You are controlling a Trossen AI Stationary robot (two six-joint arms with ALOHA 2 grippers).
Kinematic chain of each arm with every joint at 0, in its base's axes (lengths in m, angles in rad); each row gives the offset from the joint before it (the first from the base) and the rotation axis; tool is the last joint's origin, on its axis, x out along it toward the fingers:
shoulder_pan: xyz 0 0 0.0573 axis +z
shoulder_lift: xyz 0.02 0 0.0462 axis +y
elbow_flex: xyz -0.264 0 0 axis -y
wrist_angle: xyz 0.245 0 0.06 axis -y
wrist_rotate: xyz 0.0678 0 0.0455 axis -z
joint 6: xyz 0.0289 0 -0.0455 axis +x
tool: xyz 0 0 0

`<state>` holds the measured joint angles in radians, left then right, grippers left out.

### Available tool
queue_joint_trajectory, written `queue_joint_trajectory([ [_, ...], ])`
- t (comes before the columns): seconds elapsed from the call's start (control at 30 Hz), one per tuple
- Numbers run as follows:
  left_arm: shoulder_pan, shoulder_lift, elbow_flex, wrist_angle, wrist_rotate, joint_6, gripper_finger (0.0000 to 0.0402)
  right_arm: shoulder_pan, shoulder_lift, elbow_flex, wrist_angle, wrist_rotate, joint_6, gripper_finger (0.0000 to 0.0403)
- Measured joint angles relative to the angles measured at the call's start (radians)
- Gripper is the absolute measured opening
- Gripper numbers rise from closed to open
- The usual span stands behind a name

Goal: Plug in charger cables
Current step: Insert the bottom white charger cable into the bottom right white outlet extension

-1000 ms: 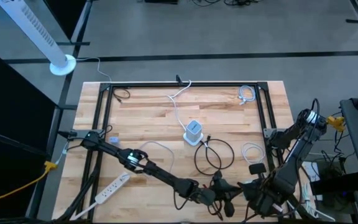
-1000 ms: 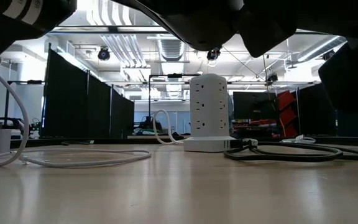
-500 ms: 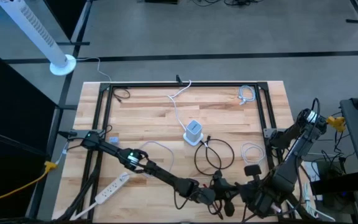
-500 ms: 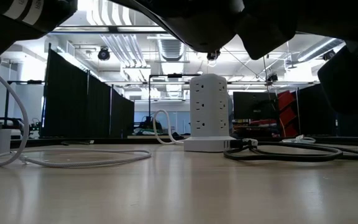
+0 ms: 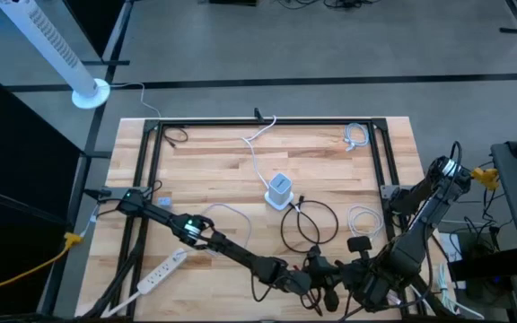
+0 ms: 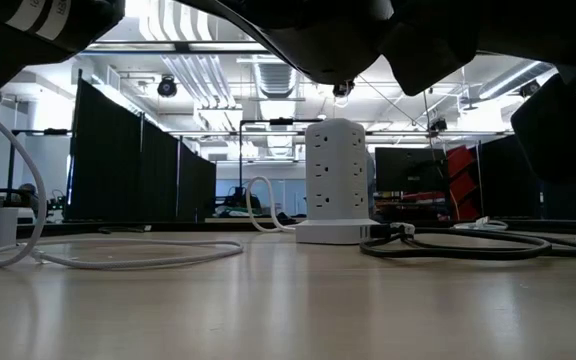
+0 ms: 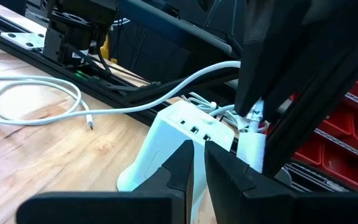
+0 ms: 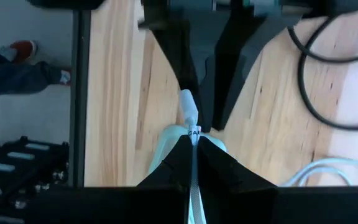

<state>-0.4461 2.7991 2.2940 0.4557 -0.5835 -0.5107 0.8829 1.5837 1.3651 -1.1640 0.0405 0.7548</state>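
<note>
Both arms meet at the bottom centre of the high view, at the near edge of the worktop (image 5: 214, 152). The right gripper (image 8: 192, 163) is pinched fully shut on a white cable (image 8: 192, 186), whose small plug (image 8: 188, 111) pokes out just past the fingertips. Opposite it, the left gripper (image 7: 196, 163) is closed down to a narrow slit on a white charger block (image 7: 176, 146), angling the block's small ports toward the other arm.

In my judgement the step in hand is the mating of this plug with the block: one arm presents the socket, the other brings the connector. The plug tip and the block lie close in the right wrist view, but whether they touch I cannot tell.

The other cables lie loose: a black cable (image 5: 308, 224) coiled right of centre beside the socket tower (image 5: 279, 190), a white loop (image 5: 364, 218) at right, a small coil (image 5: 355, 135) at upper right.

The next move likely calls for squaring the plug to one port, then pushing straight in while the left arm braces.
</note>
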Motion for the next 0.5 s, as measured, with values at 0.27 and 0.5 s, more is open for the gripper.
queue_joint_trajectory([
  [0.27, 0.000, 0.000, 0.000, 0.000, 0.000, 0.000, 0.0027, -0.019, -0.001, 0.000, 0.073, 0.016, -0.011, 0.0000],
  [0.5, -0.008, 0.000, 0.000, -0.002, 0.001, -0.001, 0.0027, -0.018, -0.053, 0.000, 0.034, 0.013, -0.011, 0.0000],
])
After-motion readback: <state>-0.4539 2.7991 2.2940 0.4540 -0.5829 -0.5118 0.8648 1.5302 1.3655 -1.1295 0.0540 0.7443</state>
